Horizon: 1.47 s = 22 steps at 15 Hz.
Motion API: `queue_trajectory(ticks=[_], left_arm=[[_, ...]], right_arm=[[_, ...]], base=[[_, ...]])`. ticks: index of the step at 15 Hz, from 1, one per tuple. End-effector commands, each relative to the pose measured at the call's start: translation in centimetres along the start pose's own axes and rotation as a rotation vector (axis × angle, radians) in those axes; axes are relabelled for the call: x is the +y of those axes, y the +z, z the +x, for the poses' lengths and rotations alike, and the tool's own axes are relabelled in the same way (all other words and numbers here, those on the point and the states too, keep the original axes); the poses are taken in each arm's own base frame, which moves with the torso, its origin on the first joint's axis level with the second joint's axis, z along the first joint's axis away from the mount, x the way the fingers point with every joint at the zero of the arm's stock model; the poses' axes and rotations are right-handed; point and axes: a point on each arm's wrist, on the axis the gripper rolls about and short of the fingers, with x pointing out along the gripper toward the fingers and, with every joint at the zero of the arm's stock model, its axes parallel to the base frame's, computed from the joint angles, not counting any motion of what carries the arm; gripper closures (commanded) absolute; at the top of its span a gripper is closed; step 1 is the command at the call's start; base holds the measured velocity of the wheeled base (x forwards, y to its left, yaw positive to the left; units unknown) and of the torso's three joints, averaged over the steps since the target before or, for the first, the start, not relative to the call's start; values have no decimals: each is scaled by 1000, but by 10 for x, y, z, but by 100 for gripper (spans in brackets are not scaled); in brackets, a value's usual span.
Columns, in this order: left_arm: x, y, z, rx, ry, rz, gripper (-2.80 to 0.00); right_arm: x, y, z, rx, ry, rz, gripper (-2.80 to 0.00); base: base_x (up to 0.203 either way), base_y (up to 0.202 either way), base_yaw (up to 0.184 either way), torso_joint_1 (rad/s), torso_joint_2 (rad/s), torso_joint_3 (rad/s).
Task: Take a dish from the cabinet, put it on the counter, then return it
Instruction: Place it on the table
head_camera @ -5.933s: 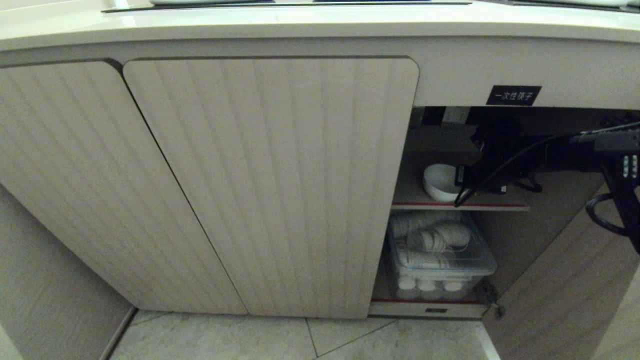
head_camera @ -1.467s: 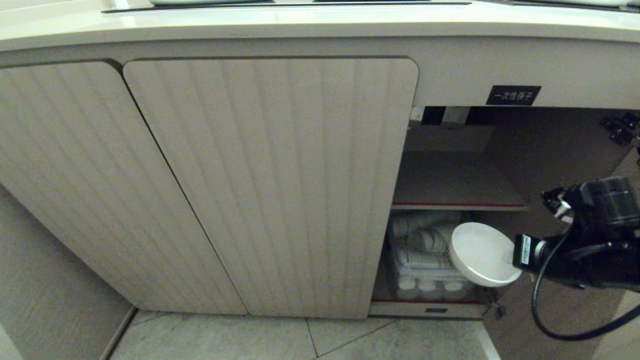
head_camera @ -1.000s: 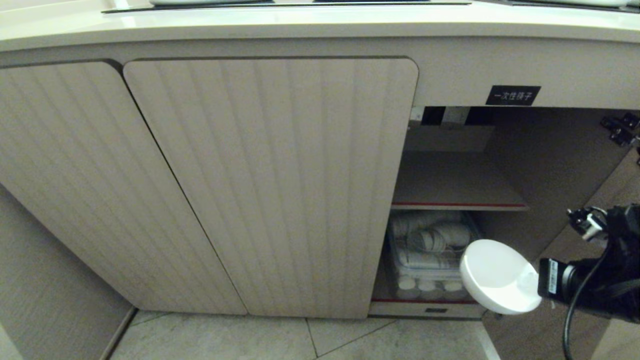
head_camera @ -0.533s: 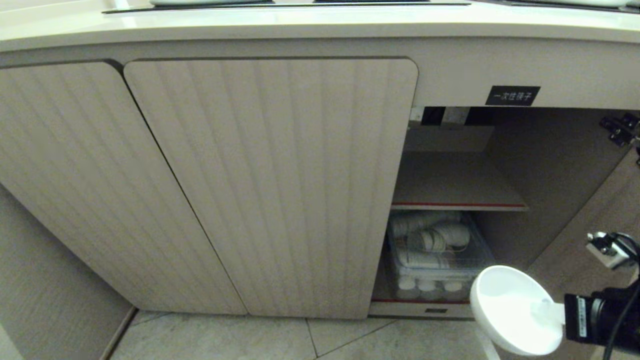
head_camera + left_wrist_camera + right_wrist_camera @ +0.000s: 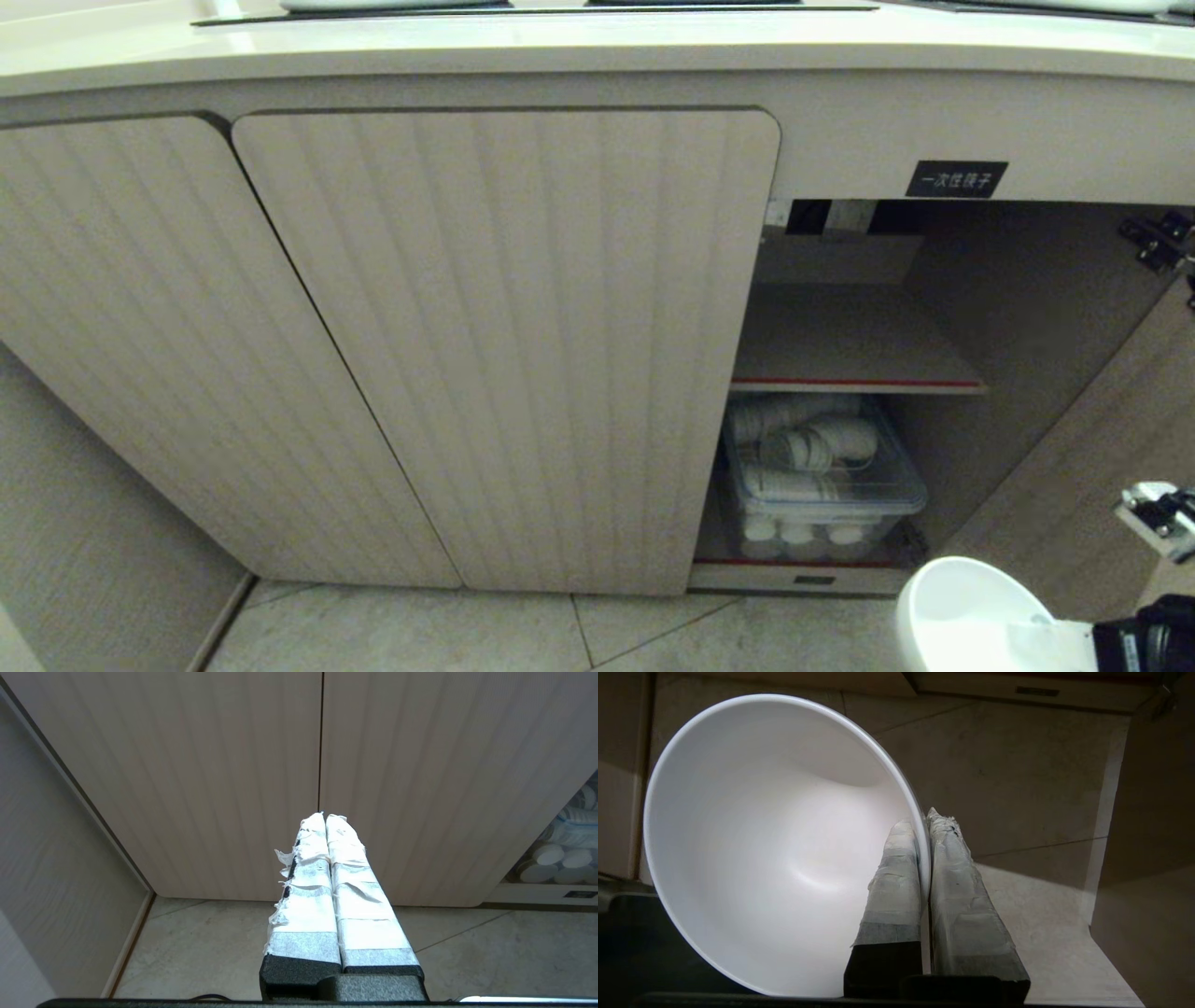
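While two ribbed doors (image 5: 504,345) stand closed left of the open compartment of the cabinet (image 5: 1027,308), a clear bin of cups (image 5: 822,476) sits under its red-edged shelf (image 5: 854,382). Below and right of that shelf, over the floor tiles (image 5: 653,635), the right gripper (image 5: 923,819) pinches the dish (image 5: 971,616) by its rim. The left gripper (image 5: 325,816), pressed together, faces the doors.

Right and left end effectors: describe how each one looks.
Right end effector: two long tapering fingers wrapped in greyish-white tape over black bases. Left end effector: the same build, with white tape fraying along one edge and a black body behind.
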Motion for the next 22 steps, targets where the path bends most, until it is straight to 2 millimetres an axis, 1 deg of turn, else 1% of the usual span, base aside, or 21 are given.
queue_trajectory(ticks=[1, 3, 5, 9, 16, 22], left_arm=[[0, 0, 0, 1, 0, -1, 0], [0, 0, 0, 0, 0, -1, 0], [0, 0, 0, -1, 0, -1, 0], [0, 0, 0, 0, 0, -1, 0], [0, 0, 0, 0, 0, -1, 0], [0, 0, 0, 0, 0, -1, 0]], right_arm=[[0, -5, -3, 26, 1, -5, 0], [1, -4, -4, 46, 0, -13, 0], [1, -7, -6, 65, 5, -13, 0], [4, -17, -16, 83, 76, -132, 0], [7, -17, -13, 99, 118, -143, 0], [6, -13, -12, 88, 115, -137, 0]], base=[[0, 0, 0, 0, 0, 0], [0, 0, 0, 0, 0, 0], [0, 0, 0, 0, 0, 0], [0, 0, 0, 0, 0, 0], [0, 0, 0, 0, 0, 0], [0, 0, 0, 0, 0, 0]])
